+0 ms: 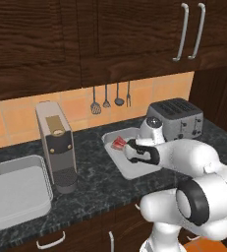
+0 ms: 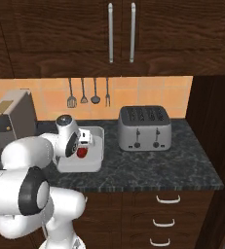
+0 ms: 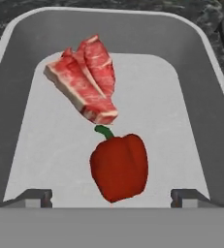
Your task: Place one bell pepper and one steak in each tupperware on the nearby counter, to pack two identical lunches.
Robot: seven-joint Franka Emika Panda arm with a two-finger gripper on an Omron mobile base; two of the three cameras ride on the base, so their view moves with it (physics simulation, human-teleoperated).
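Pepper: the bell pepper lies on the floor of the tupperware, stem toward the meat, between the two fingertips and touching neither.
Meat: the steak lies in the same box just beyond the pepper, its near end almost at the stem; it looks like two slices overlapping, though I cannot tell for sure.
Claw: the gripper hangs over the pepper with its tips wide apart and nothing held between them.
Why so: with one of each inside, this lunch looks packed, so the spread tips fit a release more than a grab.
Box position: it sits on the counter between the coffee machine and the toaster.
Second box: another tupperware stands left of the machine, and its floor looks bare, so that half seems undone.
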